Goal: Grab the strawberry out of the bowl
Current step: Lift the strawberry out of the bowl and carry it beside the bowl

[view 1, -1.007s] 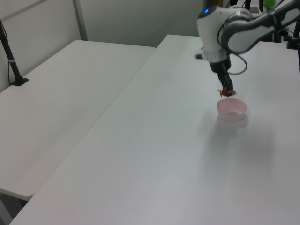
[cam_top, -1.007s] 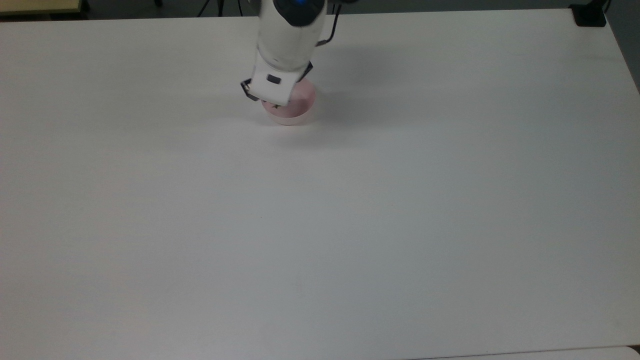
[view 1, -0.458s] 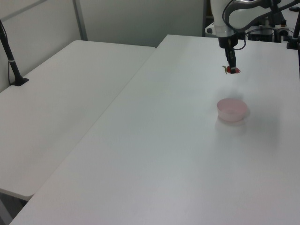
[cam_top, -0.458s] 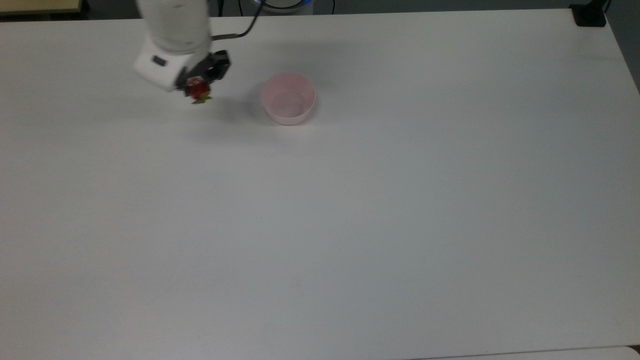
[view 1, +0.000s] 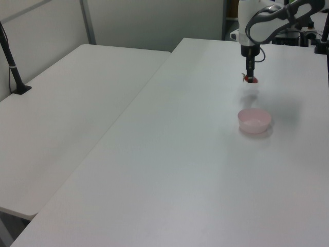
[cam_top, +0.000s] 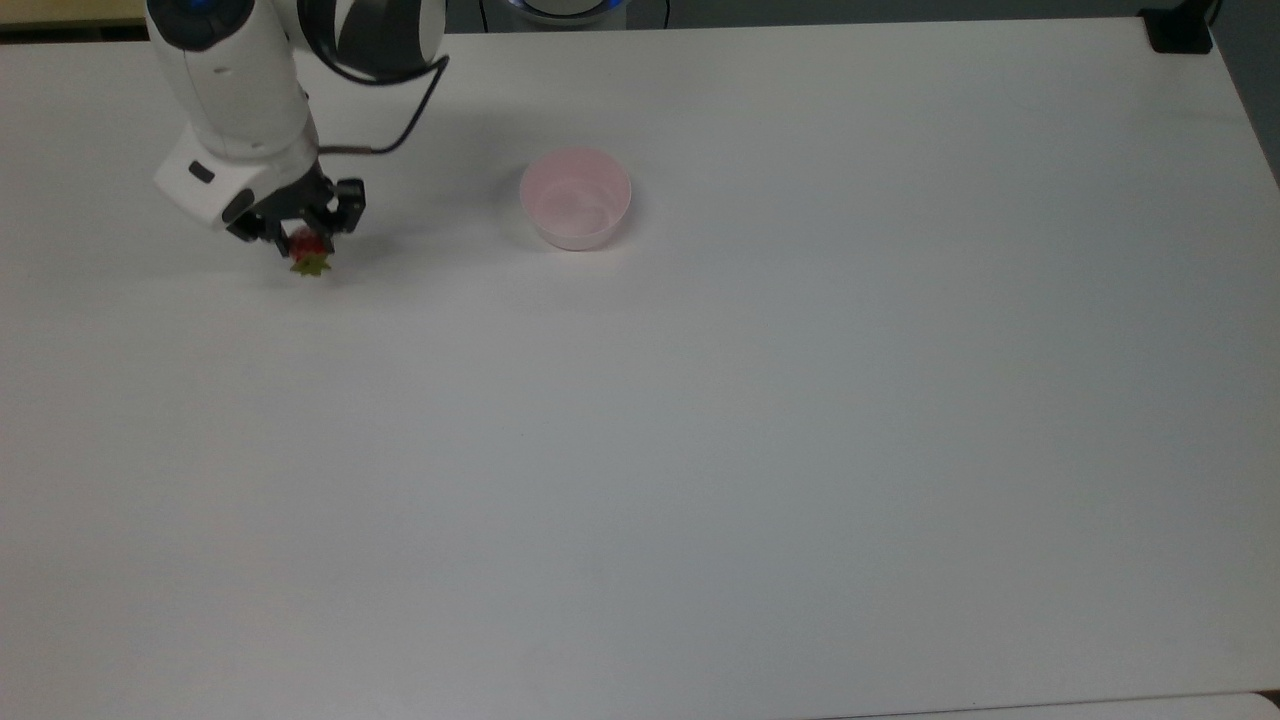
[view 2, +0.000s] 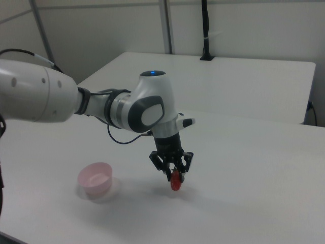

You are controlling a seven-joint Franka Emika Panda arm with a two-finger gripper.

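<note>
The hand (cam_top: pixel 303 238) is clamped on the strawberry (cam_top: pixel 309 250), holding it just above the white bench (cam_top: pixel 700 400), well apart from the pink bowl (cam_top: pixel 576 197) and toward the top view's left of it. The berry hangs with its long axis roughly level; in the top view its green leafy cap points down, below the fingertips. In the right view the strawberry (view 2: pixel 175 181) dangles beneath the hand (view 2: pixel 174 171), with the bowl (view 2: pixel 95 179) off to the right view's left.

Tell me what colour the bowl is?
Pale pink. The bowl shows best in the top view.
</note>
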